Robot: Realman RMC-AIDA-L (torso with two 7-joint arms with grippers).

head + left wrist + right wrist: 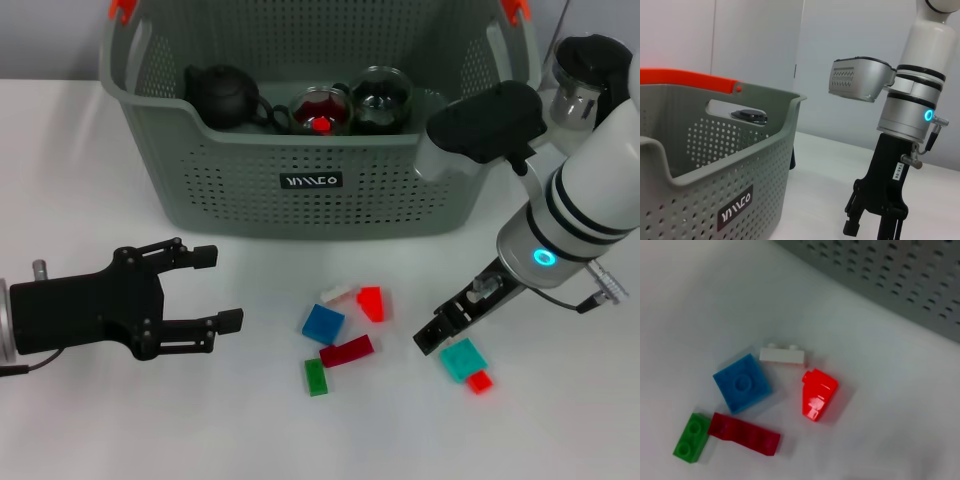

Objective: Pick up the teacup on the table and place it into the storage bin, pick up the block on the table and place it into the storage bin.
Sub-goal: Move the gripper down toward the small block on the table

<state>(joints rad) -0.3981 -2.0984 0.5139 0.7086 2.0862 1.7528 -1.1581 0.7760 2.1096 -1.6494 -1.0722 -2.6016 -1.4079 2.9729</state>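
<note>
Blocks lie scattered on the white table (90, 150) in front of me: a teal block (463, 358) and small red block (480, 381) sit nearest, just right of my right gripper (432, 338), which is wide open. Left of it cluster the green block (316, 376), dark red block (346, 351), blue block (323, 323), white block (335, 293) and red sloped block (371, 302). My left gripper (222, 290) hovers wide open, empty, far left. Beyond stands the storage bin (310, 200), holding a black teapot (225, 95) and two glass teacups (350, 103).

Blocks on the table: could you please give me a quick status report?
Left tool open, idle, near the table's left edge. Right tool low beside the teal block. Bin already holds tea ware. Nothing blocking.
</note>
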